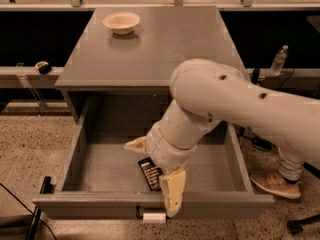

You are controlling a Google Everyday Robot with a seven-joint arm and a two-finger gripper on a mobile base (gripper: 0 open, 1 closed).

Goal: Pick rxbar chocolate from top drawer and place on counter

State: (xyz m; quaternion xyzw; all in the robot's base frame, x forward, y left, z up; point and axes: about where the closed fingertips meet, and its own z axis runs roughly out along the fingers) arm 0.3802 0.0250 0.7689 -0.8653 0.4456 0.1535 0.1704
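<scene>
Speckled flooring [30,149] surrounds your grey worktop [170,49], which carries one bowl [121,22] near its back left corner. One drawer [95,169] stands pulled out, with one bar [148,170] lying flat near its front wall. Your claw [150,180] straddles the bar, fingers spread wide. Open drawer floor lies to its left.

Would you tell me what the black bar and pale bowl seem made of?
The small flat black bar, beneath the open cream gripper in the grey drawer, looks film-wrapped: pale printed lettering. The pale round bowl looks matte, perhaps paper or ceramic.
</scene>
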